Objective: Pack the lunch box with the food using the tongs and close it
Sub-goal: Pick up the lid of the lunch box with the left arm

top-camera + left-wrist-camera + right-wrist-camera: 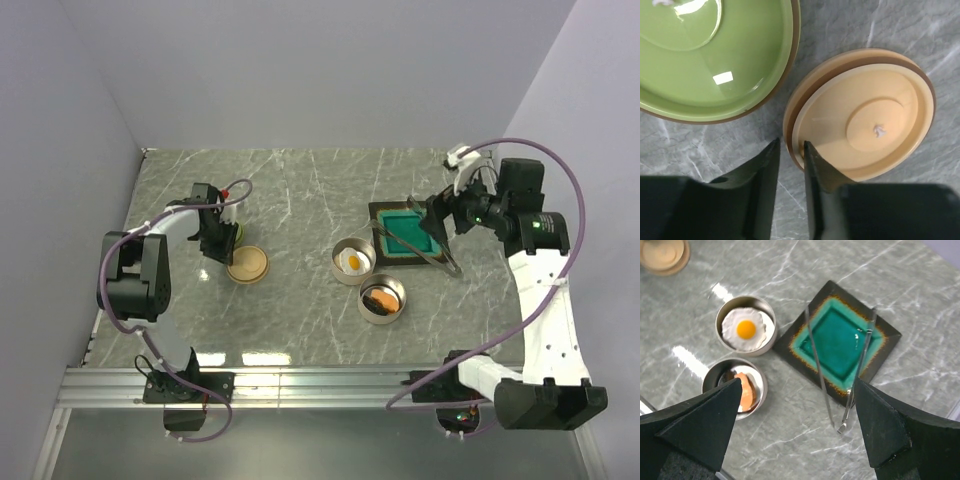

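Lunch box (715,65), green and open, on the grey counter (300,190), its tan lid (865,125) just beside it.
Right hand (799,385), released wide, hangs over the teal tray (840,340), across which the tongs (818,365) lie. Left hand (791,145) straddles the lid's rim; whether it pinches cannot be told. Two tins (722,320) hold the fried egg (745,329) and an orange piece (745,392).

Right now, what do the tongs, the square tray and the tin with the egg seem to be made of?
Tongs: metal, probably steel; thin, silvery, shiny arms.
Square tray: likely glazed ceramic; glossy teal centre with a highlight, dark speckled rim.
Tin: brushed metal, it seems; dull grey wall with soft reflections.
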`<state>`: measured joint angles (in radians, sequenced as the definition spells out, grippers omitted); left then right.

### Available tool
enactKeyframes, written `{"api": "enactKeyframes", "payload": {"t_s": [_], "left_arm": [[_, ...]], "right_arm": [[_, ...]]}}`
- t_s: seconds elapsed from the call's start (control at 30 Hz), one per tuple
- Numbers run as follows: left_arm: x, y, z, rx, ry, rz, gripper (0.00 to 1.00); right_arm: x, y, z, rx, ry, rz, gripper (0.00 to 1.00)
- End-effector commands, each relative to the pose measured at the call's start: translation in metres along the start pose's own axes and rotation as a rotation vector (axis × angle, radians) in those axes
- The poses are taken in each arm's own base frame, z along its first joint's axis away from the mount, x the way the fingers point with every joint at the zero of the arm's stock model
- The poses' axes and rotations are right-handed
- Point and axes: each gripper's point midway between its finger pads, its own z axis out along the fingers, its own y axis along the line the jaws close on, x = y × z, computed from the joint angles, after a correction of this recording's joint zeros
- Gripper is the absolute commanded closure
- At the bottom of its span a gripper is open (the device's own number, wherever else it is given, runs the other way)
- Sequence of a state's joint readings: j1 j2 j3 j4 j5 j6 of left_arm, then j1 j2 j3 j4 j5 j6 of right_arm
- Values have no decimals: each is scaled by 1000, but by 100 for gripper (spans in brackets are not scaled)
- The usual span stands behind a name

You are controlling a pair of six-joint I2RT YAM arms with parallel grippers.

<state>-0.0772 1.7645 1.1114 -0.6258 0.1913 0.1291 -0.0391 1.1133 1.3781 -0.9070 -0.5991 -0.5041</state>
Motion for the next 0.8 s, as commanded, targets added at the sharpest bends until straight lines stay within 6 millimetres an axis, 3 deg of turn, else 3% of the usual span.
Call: {"api": "enactKeyframes", "payload": {"t_s": [0.0, 0.1, 0.23, 0.33, 0.47, 0.5, 0.53, 0.6, 0.7, 0.77], "left_arm": [[-3, 9, 7, -40, 0, -12, 71], [1, 8, 8, -37, 19, -20, 80], [0, -12, -3, 66, 31, -25, 100], [0, -35, -25, 183, 44, -20, 100], [-9, -98, -79, 532, 10, -5, 100], [-15, -107, -92, 590, -12, 9, 100], [-9, -117, -104, 651, 7, 20, 100], [-14, -141, -133, 808, -36, 45, 100], [-6, -170, -171, 1022, -49, 71, 100], [-2, -181, -185, 1107, -55, 83, 100]], "right_arm": [[0, 18, -1, -26, -7, -115, 0], [2, 27, 3, -29, -10, -205, 0], [1, 40, 10, -47, -70, -323, 1], [-11, 49, 8, -52, -151, -433, 1], [-23, 71, 5, -87, -285, -567, 2], [-28, 75, 4, -86, -320, -592, 2], [-36, 85, 6, -101, -376, -631, 2], [-50, 97, 0, -104, -448, -667, 11], [-70, 130, -4, -163, -562, -733, 23], [-81, 158, -9, -207, -665, -806, 30]]}}
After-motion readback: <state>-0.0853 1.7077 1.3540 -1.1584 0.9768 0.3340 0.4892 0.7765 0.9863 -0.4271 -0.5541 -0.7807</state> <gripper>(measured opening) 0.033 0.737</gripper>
